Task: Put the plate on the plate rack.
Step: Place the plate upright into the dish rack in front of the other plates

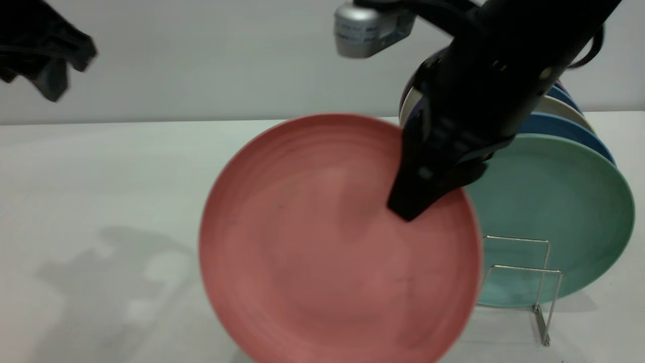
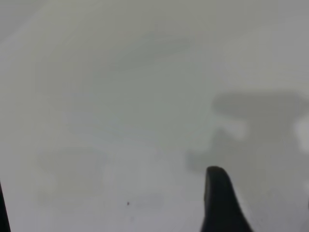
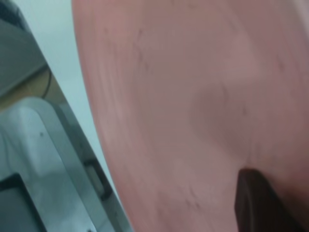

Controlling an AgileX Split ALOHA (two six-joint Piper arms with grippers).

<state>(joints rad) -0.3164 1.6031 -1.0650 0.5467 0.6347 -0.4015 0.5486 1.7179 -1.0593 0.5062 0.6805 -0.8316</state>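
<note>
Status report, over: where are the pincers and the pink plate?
Right pincer shut on plate, held tilted in front of plate rack. Left pincer parked upper left. Mint-green plate fills the slot behind the empty front loops.

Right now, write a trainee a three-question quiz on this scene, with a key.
1. True or false: the pink plate already stands in the wire rack.
2. Which gripper holds it? A) left B) right
3. What colour is the racked plate nearest the camera in the exterior view?

Key: 1. False; the right gripper holds it upright, short of the rack. 2. B; the left gripper is raised, far left. 3. Mint green.
</note>
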